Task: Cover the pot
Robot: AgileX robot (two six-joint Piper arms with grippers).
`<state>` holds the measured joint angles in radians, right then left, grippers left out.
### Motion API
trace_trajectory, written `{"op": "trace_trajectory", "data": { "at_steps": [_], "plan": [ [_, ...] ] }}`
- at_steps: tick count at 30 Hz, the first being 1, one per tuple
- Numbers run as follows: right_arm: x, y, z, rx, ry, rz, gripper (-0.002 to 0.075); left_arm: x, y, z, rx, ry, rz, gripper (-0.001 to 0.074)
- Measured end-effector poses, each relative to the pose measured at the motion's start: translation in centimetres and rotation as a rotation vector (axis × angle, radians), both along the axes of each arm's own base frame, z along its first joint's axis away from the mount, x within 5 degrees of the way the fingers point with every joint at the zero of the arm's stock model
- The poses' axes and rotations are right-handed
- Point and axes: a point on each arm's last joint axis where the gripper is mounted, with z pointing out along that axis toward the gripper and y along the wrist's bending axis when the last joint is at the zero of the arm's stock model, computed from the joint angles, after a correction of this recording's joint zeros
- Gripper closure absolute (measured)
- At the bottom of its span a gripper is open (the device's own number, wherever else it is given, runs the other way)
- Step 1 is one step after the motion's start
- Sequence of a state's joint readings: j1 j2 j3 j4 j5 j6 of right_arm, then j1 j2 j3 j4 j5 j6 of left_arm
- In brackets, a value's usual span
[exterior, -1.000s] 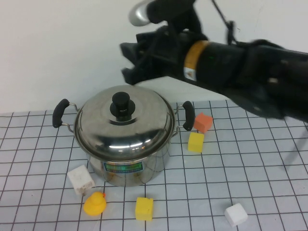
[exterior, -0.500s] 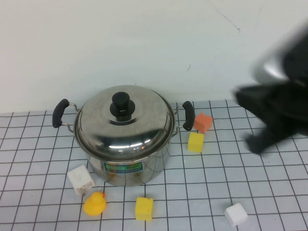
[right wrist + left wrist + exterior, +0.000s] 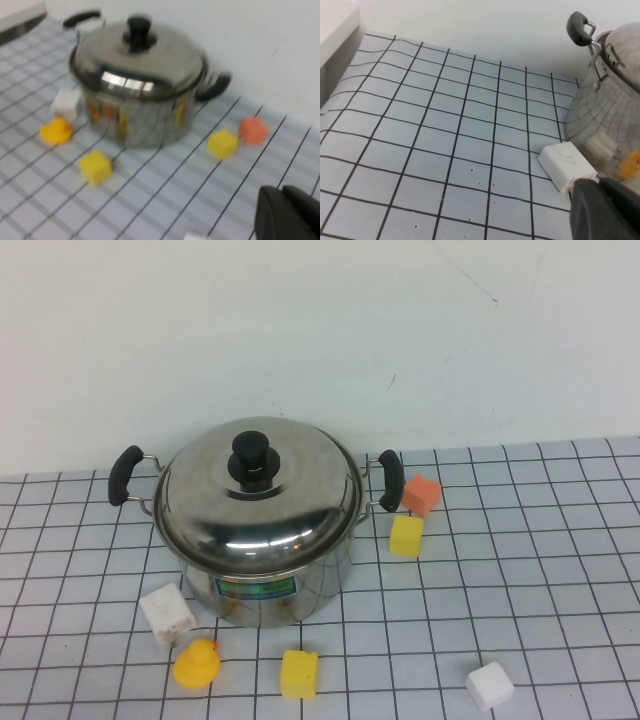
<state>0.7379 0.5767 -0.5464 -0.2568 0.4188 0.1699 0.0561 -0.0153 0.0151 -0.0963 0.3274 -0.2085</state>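
Pot (image 3: 262,580) stands on the gridded tabletop (image 3: 520,570), domed lid (image 3: 257,498) seated on its rim, black knob (image 3: 252,454) up (green-blue label faces the camera side).

Around it: white cube (image 3: 167,613) and yellow duck (image 3: 197,663) at its front-left foot, yellow cube (image 3: 299,673) in front, another yellow cube (image 3: 406,535) and an orange block (image 3: 422,494) just beside the right handle (image 3: 391,479), a white cube (image 3: 489,685) well apart at front right.

Neither arm shows in the high view. Left gripper (image 3: 607,210): a dark tip over the tabletop, the near white cube (image 3: 566,165) just ahead of it, pot wall (image 3: 602,115) beyond. Right gripper (image 3: 290,212): raised, well back from the pot (image 3: 137,95), looking down at it. Cannot tell how far either pair of jaws is open; nothing seen held.
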Motion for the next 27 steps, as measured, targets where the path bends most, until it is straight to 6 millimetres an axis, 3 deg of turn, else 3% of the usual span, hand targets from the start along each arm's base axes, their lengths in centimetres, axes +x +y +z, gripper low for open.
{"op": "trace_trajectory", "data": {
  "at_steps": [3,8,15,20,27],
  "plan": [
    [-0.9,-0.6,-2.8,-0.044,0.026,0.022,0.0728,0.0,0.0,0.0,0.0,0.0,0.0,0.0738],
    [-1.6,-2.4,-5.9,-0.137,-0.137,0.002,0.0728,0.0,0.0,0.0,0.0,0.0,0.0,0.0738],
    [-2.2,-5.6,-8.2,-0.141,-0.287,-0.342,0.0728,0.0,0.0,0.0,0.0,0.0,0.0,0.0738],
    [-2.9,-7.0,-10.2,-0.161,-0.27,-0.539,0.0728,0.0,0.0,0.0,0.0,0.0,0.0,0.0738],
    [-4.0,-7.2,-13.8,-0.108,-0.124,-0.606,0.0728,0.0,0.0,0.0,0.0,0.0,0.0,0.0738]
  ]
}}
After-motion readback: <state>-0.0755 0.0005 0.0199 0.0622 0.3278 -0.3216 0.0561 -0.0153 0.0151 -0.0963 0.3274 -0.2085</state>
